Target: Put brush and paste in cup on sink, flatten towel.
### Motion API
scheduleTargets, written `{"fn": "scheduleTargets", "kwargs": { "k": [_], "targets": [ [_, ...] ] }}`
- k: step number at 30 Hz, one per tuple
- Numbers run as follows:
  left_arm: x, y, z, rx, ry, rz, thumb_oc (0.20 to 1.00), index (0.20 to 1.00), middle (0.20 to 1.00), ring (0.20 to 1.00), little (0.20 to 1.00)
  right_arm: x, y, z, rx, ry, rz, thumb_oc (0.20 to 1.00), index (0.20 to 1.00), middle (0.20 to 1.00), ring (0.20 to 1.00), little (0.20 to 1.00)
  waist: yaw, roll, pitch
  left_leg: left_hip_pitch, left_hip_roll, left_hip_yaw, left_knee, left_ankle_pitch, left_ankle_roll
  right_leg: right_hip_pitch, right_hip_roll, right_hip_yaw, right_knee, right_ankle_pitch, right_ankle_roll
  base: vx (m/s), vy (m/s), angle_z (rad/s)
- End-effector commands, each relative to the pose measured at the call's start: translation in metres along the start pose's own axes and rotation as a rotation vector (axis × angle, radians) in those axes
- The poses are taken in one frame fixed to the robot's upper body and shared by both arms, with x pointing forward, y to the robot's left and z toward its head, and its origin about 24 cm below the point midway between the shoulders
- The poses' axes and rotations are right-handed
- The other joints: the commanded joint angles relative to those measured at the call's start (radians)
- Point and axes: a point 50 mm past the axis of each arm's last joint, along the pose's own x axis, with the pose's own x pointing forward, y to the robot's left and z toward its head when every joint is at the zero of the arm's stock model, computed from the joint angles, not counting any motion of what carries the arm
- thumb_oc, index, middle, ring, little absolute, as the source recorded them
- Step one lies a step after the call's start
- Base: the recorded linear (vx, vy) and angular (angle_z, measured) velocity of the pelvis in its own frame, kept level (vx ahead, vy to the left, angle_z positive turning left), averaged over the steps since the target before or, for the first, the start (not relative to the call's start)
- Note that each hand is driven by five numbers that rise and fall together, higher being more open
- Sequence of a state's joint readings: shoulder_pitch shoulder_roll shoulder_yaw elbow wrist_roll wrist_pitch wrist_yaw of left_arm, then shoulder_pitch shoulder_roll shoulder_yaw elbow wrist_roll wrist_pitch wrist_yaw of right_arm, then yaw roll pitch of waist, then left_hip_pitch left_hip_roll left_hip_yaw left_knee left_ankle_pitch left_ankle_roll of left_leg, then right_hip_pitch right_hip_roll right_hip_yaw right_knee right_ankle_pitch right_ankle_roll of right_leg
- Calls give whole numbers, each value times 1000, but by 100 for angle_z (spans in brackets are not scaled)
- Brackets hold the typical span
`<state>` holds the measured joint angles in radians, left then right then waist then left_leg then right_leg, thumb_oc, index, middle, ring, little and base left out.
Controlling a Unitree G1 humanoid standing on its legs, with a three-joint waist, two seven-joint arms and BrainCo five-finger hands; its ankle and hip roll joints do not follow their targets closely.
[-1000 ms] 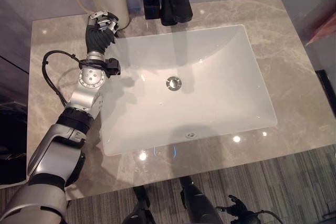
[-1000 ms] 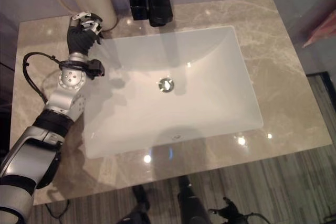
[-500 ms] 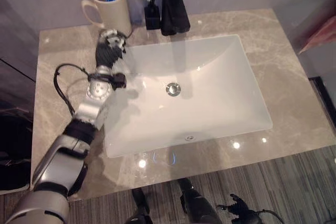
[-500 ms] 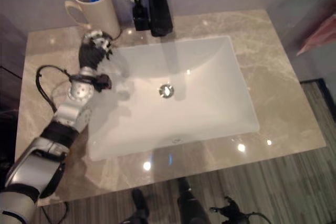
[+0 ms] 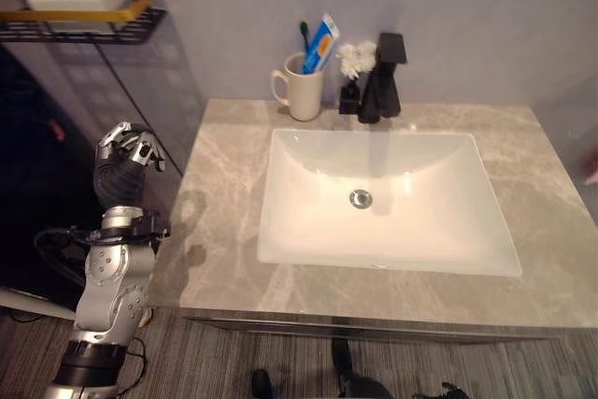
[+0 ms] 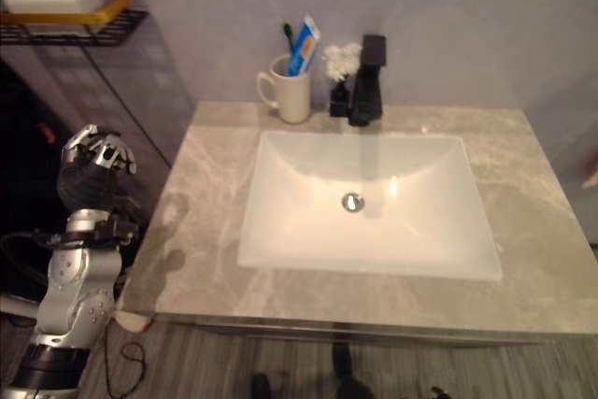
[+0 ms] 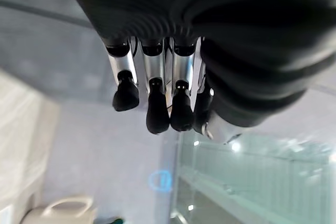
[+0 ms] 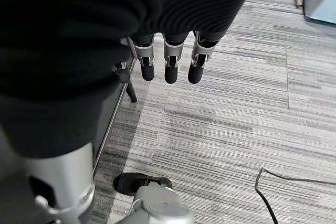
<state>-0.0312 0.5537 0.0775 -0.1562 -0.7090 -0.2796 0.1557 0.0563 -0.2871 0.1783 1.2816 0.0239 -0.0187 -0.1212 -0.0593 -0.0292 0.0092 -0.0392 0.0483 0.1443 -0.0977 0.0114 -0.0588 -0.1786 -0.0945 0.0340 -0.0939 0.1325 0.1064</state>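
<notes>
A cream cup (image 5: 301,98) stands at the back of the grey marble counter (image 5: 220,193), left of the black tap (image 5: 384,81). A dark toothbrush (image 5: 304,33) and a blue and white toothpaste tube (image 5: 320,42) stick up out of the cup. My left hand (image 5: 123,162) hangs raised beyond the counter's left edge, well clear of the cup. Its fingers (image 7: 157,114) are curled and hold nothing. My right hand (image 8: 170,72) hangs low over the striped floor, fingers relaxed and empty.
A white rectangular basin (image 5: 383,203) fills the middle of the counter. A small vase of white flowers (image 5: 352,67) stands between cup and tap. A wall shelf with a gold rail (image 5: 89,8) carries a white block at the upper left. Something pink (image 5: 591,175) shows at the right edge.
The camera has pulled back and up, so the whole counter looks smaller. My left hand has left its place beside the cup and now hangs off the counter's left edge.
</notes>
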Motion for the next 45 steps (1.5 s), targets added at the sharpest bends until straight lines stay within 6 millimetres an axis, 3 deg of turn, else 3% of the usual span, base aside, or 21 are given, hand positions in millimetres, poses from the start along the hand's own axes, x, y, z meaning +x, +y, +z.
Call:
{"fn": "scheduleTargets", "kwargs": {
  "k": [1, 5, 8, 9, 11, 12, 13, 15, 18, 22, 24, 25, 28, 30, 31, 32, 38, 42, 44, 45],
  "targets": [
    [12, -16, 25, -35, -142, -107, 200, 200, 200, 200, 200, -2, 4, -12, 18, 43, 23, 1000, 1000, 1000, 1000, 1000, -18, -37, 11, -9, -25, -76, 10, -18, 8, 72, -94, -85, 20, -7, 87, 0, 204, 27],
    [10, -22, 28, -11, -149, -167, 200, 200, 200, 200, 200, -2, 9, -8, 59, 29, 33, 1000, 1000, 1000, 1000, 1000, -27, -53, 23, -20, -50, -76, 10, -17, 22, 51, -111, -84, 37, 46, 103, -112, 159, 17],
    [-1, -24, 30, 14, -146, -214, 200, 200, 200, 200, 200, -3, 16, 8, 141, -56, 48, 1000, 1000, 1000, 1000, 1000, -34, -67, 43, -44, -71, -32, 11, -16, 36, -14, -133, -56, 29, 128, 130, -195, 166, -32],
    [-5, -24, 25, 22, -109, -225, 200, 200, 200, 200, 200, -3, 18, 10, 124, -69, 60, 1000, 1000, 1000, 1000, 1000, -26, -64, 68, -54, -62, 0, 30, -10, 45, -37, -117, -81, 87, 105, 122, -317, 190, -78],
    [-8, -24, 24, 58, -79, -252, 200, 200, 200, 200, 200, -4, 25, 5, 34, -52, 85, 1000, 1000, 1000, 1000, 1000, 29, -37, 89, -56, -25, 65, 26, 13, 49, 5, -111, -281, 232, -57, 79, -394, 243, -185],
    [-10, -26, 24, 51, -70, -269, 200, 200, 200, 200, 200, -3, 22, 2, -20, -38, 84, 1000, 1000, 1000, 1000, 1000, 47, -30, 81, -66, -10, 112, 17, 33, 52, 46, -90, -330, 309, -120, 64, -417, 92, -206],
    [-12, -25, 22, 37, -57, -275, 200, 200, 200, 200, 200, -2, 18, 4, -39, -41, 70, 1000, 1000, 1000, 1000, 1000, 67, -43, 66, -74, -3, 156, 17, 43, 49, 95, -62, -348, 291, -150, 61, -348, -50, -139],
    [-12, -24, 22, 47, -53, -283, 200, 200, 200, 200, 200, -1, 14, 7, -53, -50, 59, 1000, 1000, 1000, 1000, 1000, 87, -57, 61, -76, 4, 195, 21, 52, 43, 135, -49, -361, 221, -153, 54, -192, -180, -120],
    [-12, -26, 16, 17, -51, -255, 200, 200, 200, 200, 200, -1, 5, 11, -71, -74, 39, 1000, 1000, 1000, 1000, 1000, 67, -48, 54, -74, 33, 218, 27, 98, 18, 169, 12, -299, 114, -174, 18, -169, -301, -111],
    [-11, -31, 13, 12, -54, -264, 200, 200, 200, 200, 200, -1, -6, 7, -98, -78, 8, 1000, 1000, 1000, 1000, 1000, 57, -35, 64, -96, 52, 210, 43, 134, -5, 179, 40, -278, 75, -172, -3, -103, -162, -22],
    [-8, -37, 11, -1, -62, -280, 200, 200, 200, 200, 200, 0, -16, 6, -115, -76, -16, 1000, 1000, 1000, 1000, 1000, 61, -26, 81, -121, 48, 167, 100, 123, -12, 183, 44, -261, 56, -166, -9, -139, -115, -19],
    [-7, -41, 11, -9, -67, -292, 200, 200, 200, 200, 200, 1, -21, 9, -120, -81, -29, 1000, 1000, 1000, 1000, 1000, 69, -24, 92, -140, 36, 116, 134, 116, -18, 176, 41, -253, 58, -160, -14, -144, -72, -20],
    [-7, -47, 6, -22, -63, -305, 200, 200, 200, 200, 200, 2, -30, 16, -139, -96, -56, 1000, 1000, 1000, 1000, 1000, 104, -24, 114, -140, -48, -118, 185, 47, -11, 163, 34, -200, 67, -148, -17, -89, -43, -45],
    [-7, -46, 5, -26, -62, -297, 200, 200, 200, 200, 200, 2, -30, 18, -134, -103, -56, 1000, 1000, 1000, 1000, 1000, 110, -26, 108, -120, -107, -222, 230, -12, 6, 147, 34, -144, 73, -132, -17, -19, -19, -88],
    [-7, -47, 5, -26, -62, -297, 200, 200, 200, 200, 200, 2, -30, 18, -134, -103, -56, 1000, 1000, 1000, 1000, 1000, 110, -26, 107, -123, -107, -222, 231, -10, 6, 144, 33, -144, 72, -130, -16, 25, 19, -90],
    [-11, -48, 3, -38, -55, -299, 200, 200, 200, 200, 200, 2, -29, 19, -133, -104, -52, 1000, 1000, 1000, 1000, 1000, 118, -22, 95, -94, -151, -304, 250, -59, 29, 136, 42, -79, 71, -120, -13, 29, 49, -92],
    [-9, -64, 3, -71, -58, -389, 200, 200, 200, 200, 200, 1, -21, 28, -92, -157, -26, 1000, 1000, 1000, 1000, 1000, 70, -1, 85, -65, -160, -265, 181, -51, 61, 83, 45, -14, 93, -95, 2, -30, 144, -60],
    [-4, -73, 3, -72, -62, -428, 200, 200, 200, 200, 200, -1, -13, 53, -84, -248, -11, 1000, 1000, 1000, 1000, 1000, 42, 3, 105, -53, -153, -171, 128, -47, 85, -7, 25, 48, 125, -40, 56, -111, 188, -88],
    [-3, -71, 2, -55, -57, -416, 200, 200, 200, 200, 200, -2, -7, 66, -93, -284, 2, 1000, 1000, 1000, 1000, 1000, 71, 2, 116, -50, -126, -109, 126, -51, 81, -27, -11, -73, 145, -41, 63, -142, 101, -181],
    [-2, -67, 0, -48, -41, -403, 200, 200, 200, 200, 200, -3, 0, 71, -106, -308, 19, 1000, 1000, 1000, 1000, 1000, 84, 3, 113, -36, -103, -53, 116, -49, 74, -20, -53, -203, 156, -52, 62, -210, 94, -234]
  ]
}}
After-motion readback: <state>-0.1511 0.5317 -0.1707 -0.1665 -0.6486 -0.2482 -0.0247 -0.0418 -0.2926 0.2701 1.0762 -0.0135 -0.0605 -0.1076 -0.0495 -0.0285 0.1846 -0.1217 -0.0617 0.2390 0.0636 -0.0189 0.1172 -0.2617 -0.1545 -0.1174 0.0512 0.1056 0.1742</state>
